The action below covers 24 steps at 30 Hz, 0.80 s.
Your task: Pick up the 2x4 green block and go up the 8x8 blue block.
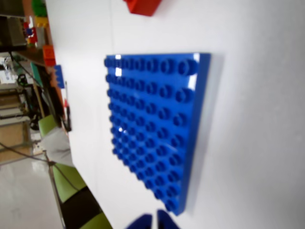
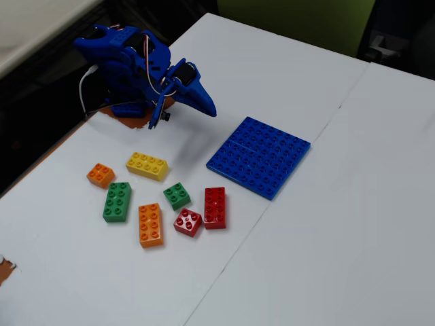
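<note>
The pincer [image 2: 207, 107] hangs above the worktop [image 2: 353, 224] with nothing in it, just left of the 8x8 blue block's [image 2: 259, 157] far-left corner in the fixed view. In the wrist view its 2 tips [image 1: 152, 222] sit close together at the bottom edge with only a thin gap, so it looks nearly pressed together.

The 2x4 green block [image 2: 117, 202] lies flat, studs up, near the left end of the brick cluster, well apart from the pincer. Its long axis runs near-to-far in the fixed view, tilted slightly right at the far end.

Risks, as I judge them:
1. Crowding. An orange 2x2 brick [image 2: 100, 174] sits just beside its far-left corner, and an orange 2x4 brick [image 2: 150, 225] lies near its right side. A spread pincer coming down could knock either.
2. Wrong pick. A green 2x2 brick [image 2: 177, 195] lies closer to the plate and could be taken by mistake.
3. Alignment. Closing along the long axis instead of across the 2 stud rows could let the brick twist or slip.
</note>
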Tool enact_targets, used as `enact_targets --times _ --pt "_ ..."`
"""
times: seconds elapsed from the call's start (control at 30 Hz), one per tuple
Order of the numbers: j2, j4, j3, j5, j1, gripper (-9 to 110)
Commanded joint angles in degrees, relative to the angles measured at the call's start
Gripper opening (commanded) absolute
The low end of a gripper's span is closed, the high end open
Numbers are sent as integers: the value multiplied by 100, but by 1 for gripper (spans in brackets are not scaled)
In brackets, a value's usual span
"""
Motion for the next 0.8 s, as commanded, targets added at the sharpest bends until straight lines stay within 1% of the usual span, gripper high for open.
enact_targets --times 0.0,0.5,0.6,0.7,0.77 --pt "229 9 237 -9 18 0" --pt "229 9 237 -97 35 0" --pt "229 -18 237 -1002 35 0" --pt "237 -141 237 -2637 105 0" --pt "237 -158 237 -4087 132 0"
